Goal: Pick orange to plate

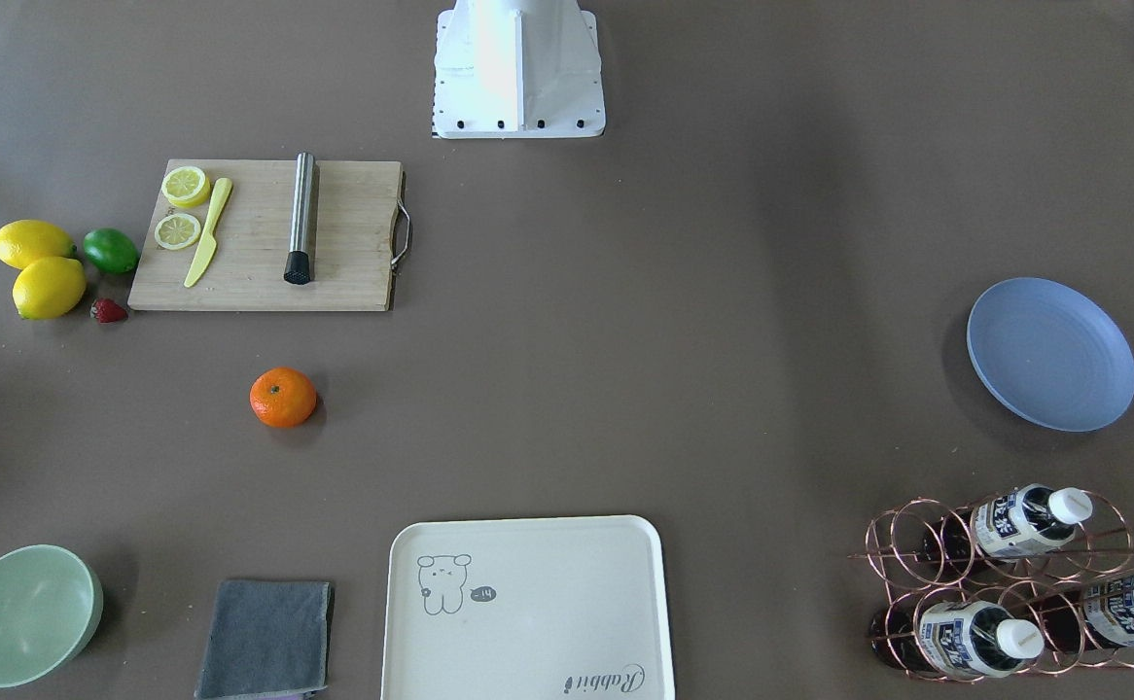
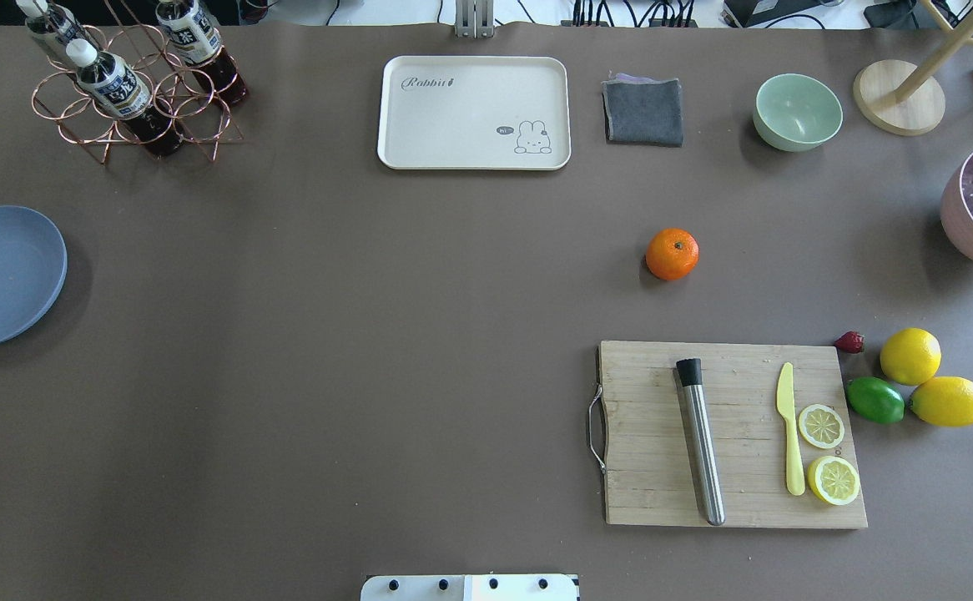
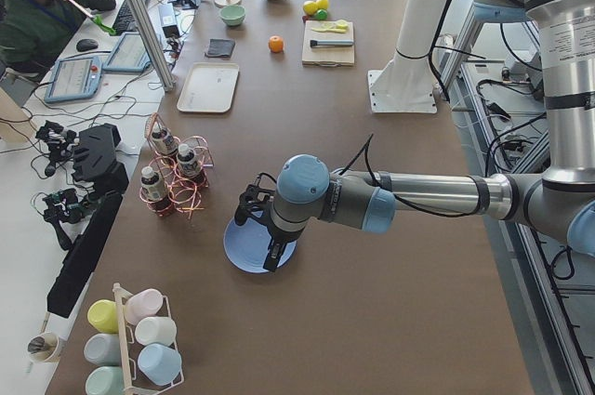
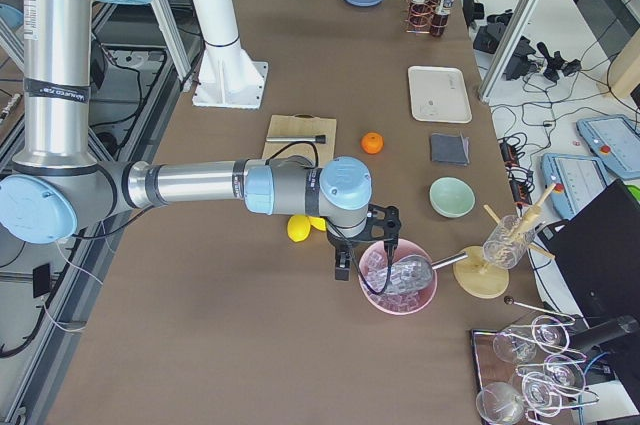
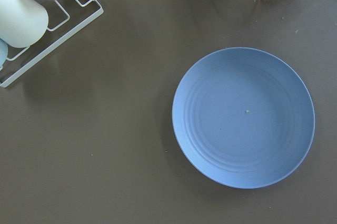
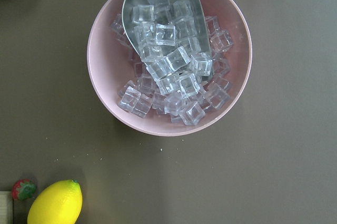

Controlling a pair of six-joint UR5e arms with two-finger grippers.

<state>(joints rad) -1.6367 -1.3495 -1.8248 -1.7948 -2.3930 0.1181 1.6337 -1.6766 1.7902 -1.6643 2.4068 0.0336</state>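
Observation:
The orange [image 2: 672,254] rests alone on the brown table, between the cutting board and the grey cloth, and also shows in the front view [image 1: 283,398]. The blue-grey plate [image 2: 2,275] lies bare at the table's left end and shows in the left wrist view [image 5: 243,117]. My left gripper [image 3: 270,251] hangs over the plate, far from the orange. My right gripper [image 4: 362,245] hovers above a pink bowl of ice at the right end. Each gripper shows only in a side view, and both are open.
A wooden cutting board [image 2: 733,434] carries a steel muddler, a yellow knife and lemon slices. Two lemons [image 2: 910,356], a lime and a strawberry lie beside it. At the far edge are a cream tray [image 2: 474,113], grey cloth, green bowl [image 2: 797,111] and copper bottle rack [image 2: 132,83].

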